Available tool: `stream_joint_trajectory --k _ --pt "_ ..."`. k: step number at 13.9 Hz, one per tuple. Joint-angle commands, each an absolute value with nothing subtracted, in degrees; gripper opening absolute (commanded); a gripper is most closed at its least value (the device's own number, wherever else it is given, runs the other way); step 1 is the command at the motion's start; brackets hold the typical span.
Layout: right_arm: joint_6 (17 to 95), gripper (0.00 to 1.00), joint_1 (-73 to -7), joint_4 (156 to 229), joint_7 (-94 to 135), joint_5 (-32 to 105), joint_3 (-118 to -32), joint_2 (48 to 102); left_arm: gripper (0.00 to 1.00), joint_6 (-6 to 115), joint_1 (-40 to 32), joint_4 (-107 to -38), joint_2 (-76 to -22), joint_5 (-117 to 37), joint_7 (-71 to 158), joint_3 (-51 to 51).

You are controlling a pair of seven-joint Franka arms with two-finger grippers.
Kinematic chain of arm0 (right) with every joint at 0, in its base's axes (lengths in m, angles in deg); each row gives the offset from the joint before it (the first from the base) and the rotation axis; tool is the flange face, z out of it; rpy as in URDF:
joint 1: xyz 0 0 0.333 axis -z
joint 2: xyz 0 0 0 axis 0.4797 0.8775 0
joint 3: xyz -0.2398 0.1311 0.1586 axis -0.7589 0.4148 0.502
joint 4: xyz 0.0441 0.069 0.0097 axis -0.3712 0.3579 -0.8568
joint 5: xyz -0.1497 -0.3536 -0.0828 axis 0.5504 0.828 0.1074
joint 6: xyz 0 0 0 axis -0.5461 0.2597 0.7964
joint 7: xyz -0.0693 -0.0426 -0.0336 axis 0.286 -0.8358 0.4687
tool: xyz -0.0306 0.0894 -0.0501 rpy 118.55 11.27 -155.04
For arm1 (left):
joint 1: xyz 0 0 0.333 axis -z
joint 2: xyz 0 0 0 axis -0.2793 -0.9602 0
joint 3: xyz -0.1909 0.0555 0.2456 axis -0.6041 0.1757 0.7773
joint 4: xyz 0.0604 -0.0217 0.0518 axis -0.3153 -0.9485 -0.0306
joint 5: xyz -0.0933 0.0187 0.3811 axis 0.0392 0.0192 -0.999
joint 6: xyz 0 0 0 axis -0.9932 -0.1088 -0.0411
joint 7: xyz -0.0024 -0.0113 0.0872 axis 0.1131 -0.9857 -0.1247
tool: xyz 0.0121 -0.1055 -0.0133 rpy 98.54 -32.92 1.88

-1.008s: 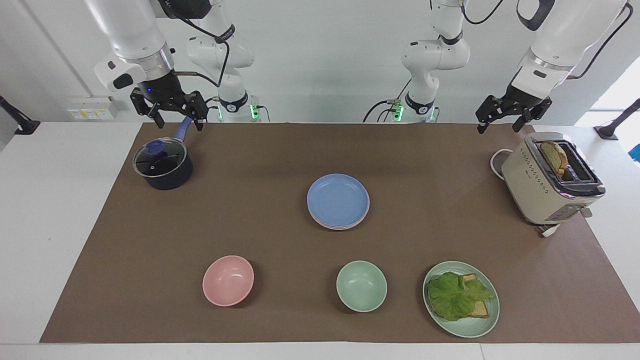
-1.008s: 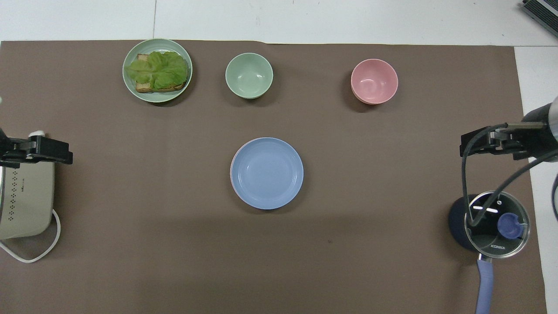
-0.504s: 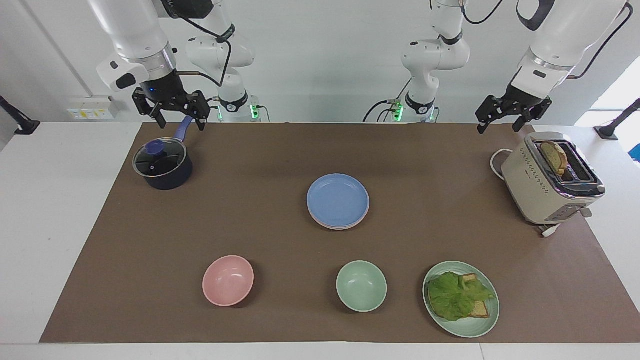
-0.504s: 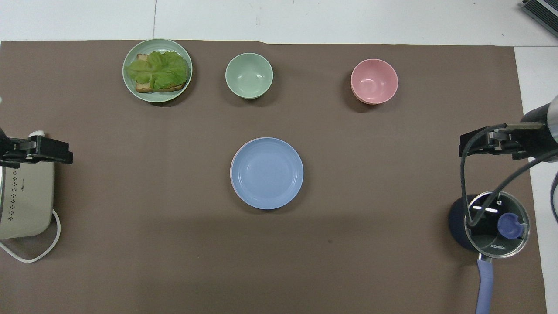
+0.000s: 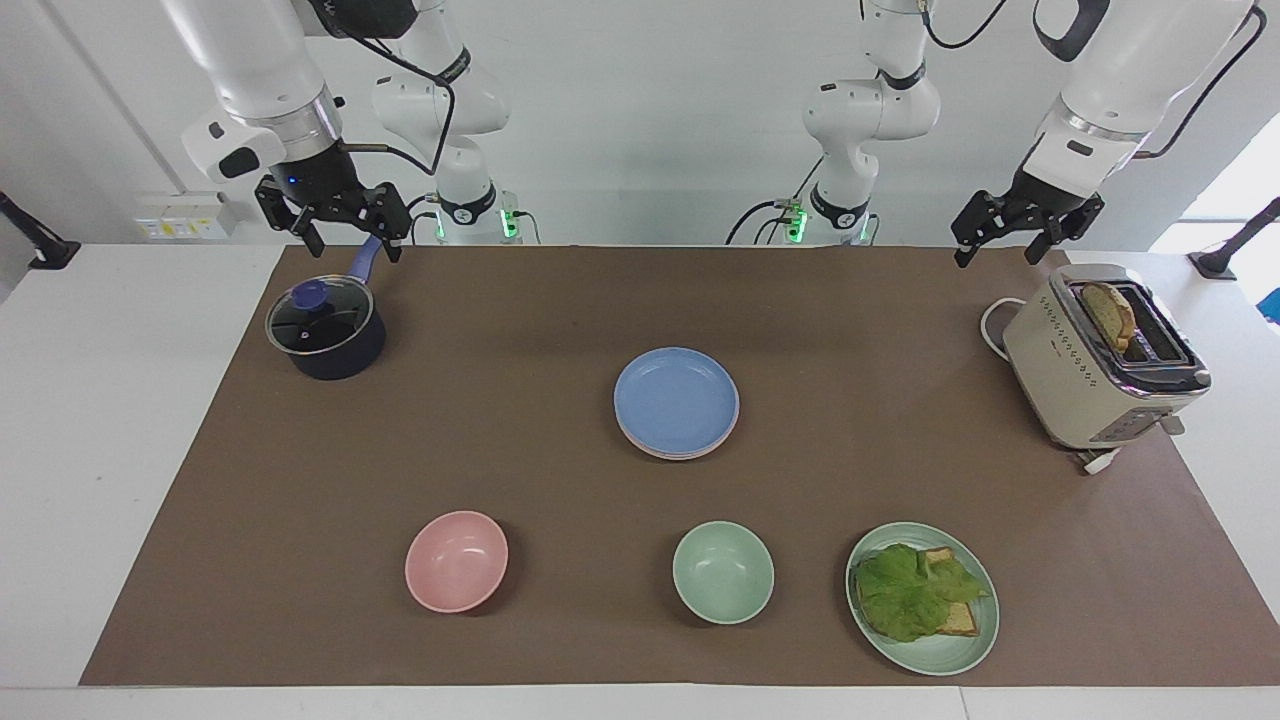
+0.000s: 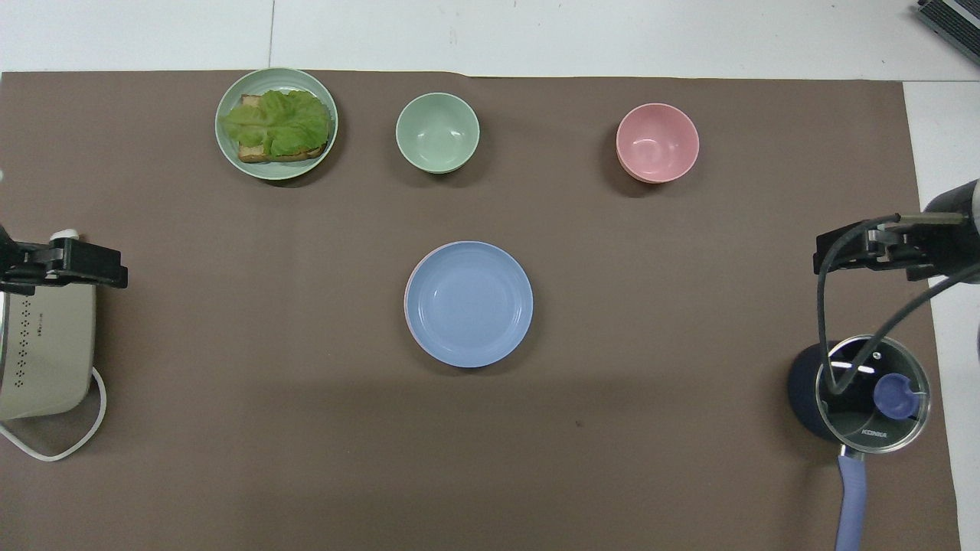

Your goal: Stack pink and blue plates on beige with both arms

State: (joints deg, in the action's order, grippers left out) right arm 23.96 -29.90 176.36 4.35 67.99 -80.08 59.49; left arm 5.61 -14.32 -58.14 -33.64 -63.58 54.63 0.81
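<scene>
A periwinkle blue plate lies on top of a stack in the middle of the brown mat. A thin rim of the pink plate shows just beneath it. The beige plate is hidden in both views. My right gripper hangs open and empty in the air near the saucepan, at the right arm's end of the table. My left gripper hangs open and empty beside the toaster, at the left arm's end. Both are well away from the stack.
A dark saucepan with a glass lid stands near the right gripper. A beige toaster holds a slice of bread. Farther from the robots sit a pink bowl, a green bowl and a green plate with toast and lettuce.
The right gripper has drifted slightly toward its own end of the table. The left gripper and the plates have not moved.
</scene>
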Motion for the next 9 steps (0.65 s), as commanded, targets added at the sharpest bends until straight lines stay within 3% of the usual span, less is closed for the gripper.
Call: stream_joint_trajectory --k 1,9 --pt "23.3 1.00 -29.6 176.2 5.7 66.5 -80.2 59.5 1.00 4.5 -15.2 -57.6 -33.3 -64.0 55.0 0.3" --pt "23.3 1.00 -29.8 176.6 5.6 66.4 -80.0 59.3 1.00 4.5 -15.2 -57.6 -33.3 -64.0 55.0 0.3"
